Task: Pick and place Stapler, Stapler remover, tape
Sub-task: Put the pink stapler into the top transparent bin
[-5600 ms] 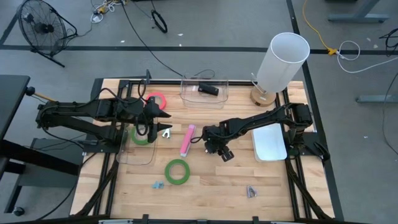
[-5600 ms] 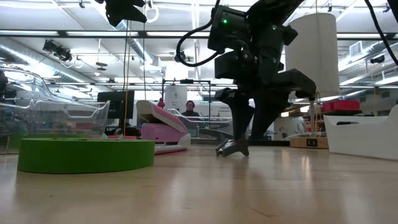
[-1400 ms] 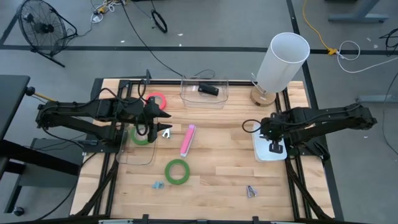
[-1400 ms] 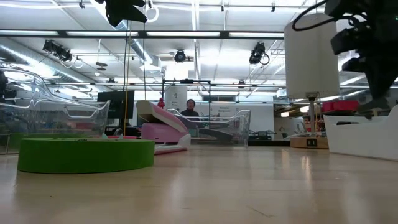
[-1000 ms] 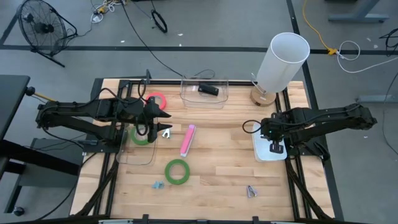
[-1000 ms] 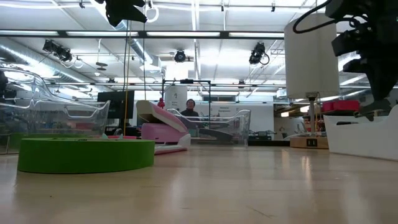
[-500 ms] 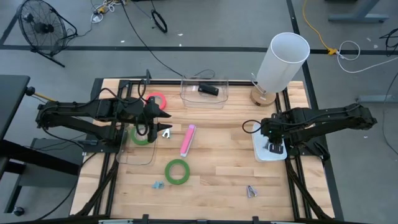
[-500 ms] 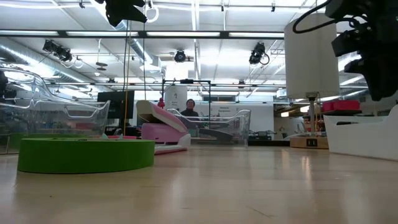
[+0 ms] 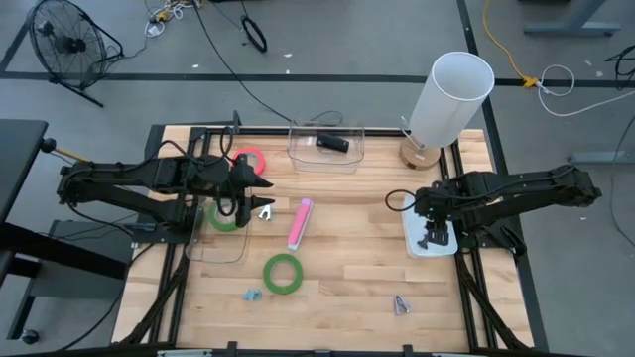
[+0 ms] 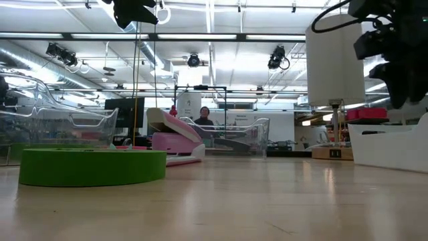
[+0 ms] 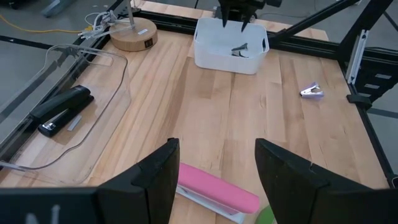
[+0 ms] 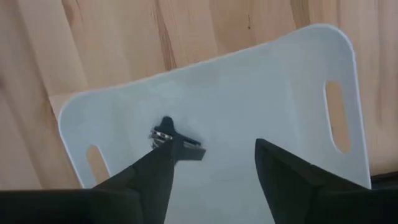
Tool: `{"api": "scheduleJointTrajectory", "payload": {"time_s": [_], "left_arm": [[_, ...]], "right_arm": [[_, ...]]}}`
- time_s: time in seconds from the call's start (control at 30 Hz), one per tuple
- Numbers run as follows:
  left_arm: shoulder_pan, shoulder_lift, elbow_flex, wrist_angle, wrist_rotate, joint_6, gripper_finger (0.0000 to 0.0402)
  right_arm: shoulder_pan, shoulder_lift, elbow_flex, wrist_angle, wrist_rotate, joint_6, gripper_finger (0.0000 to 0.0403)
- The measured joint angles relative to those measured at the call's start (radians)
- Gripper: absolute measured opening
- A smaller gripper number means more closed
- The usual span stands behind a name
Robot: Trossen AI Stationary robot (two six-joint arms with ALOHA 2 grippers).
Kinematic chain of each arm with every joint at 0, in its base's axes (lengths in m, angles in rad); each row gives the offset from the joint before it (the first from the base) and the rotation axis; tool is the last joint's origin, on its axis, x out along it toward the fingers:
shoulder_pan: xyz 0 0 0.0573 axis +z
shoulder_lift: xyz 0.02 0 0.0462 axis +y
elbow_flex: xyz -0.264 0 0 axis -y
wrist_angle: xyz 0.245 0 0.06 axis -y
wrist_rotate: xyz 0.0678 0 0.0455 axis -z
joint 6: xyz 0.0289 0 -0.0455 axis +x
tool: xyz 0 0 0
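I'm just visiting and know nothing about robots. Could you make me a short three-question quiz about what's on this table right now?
1. True or false: the white bin is empty.
2. Which item lies in the clear tray at the table's far edge? A) a pink stapler B) a black stapler C) a green tape roll
3. Fill in: the right end effector hangs over the ______ bin with its fingers apart.

Key
1. False: a small dark staple remover lies inside it.
2. B: the black stapler is there; the pink stapler lies on the bare wood mid-table.
3. White.
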Motion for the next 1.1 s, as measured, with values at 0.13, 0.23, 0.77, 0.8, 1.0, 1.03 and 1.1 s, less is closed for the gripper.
{"api": "scheduleJointTrajectory", "payload": {"time_s": [0.13, 0.23, 0.77, 0.8, 1.0, 1.03, 1.1], "left_arm": [[0.0, 0.0, 0.0, 0.0, 0.0, 0.0, 0.0213], [0.0, 0.0, 0.0, 0.0, 0.0, 0.0, 0.0213], [0.0, 0.0, 0.0, 0.0, 0.0, 0.0, 0.0213], [0.0, 0.0, 0.0, 0.0, 0.0, 0.0, 0.0213], [0.0, 0.0, 0.0, 0.0, 0.0, 0.0, 0.0213], [0.0, 0.0, 0.0, 0.0, 0.0, 0.0, 0.0213], [0.0, 0.0, 0.0, 0.0, 0.0, 0.0, 0.0213]], "right_arm": [[0.0, 0.0, 0.0, 0.062, -0.013, 0.008, 0.0218], [0.0, 0.0, 0.0, 0.122, -0.029, 0.008, 0.0214], [0.0, 0.002, 0.0, 0.51, -0.182, 0.02, 0.0169], [0.0, 0.004, 0.0, 0.538, -0.183, 0.02, 0.0165], [0.0, 0.016, 0.0, 0.688, -0.184, 0.02, 0.0147], [0.0, 0.019, 0.0, 0.71, -0.184, 0.02, 0.0146], [0.0, 0.025, 0.0, 0.746, -0.184, 0.02, 0.0145]]}}
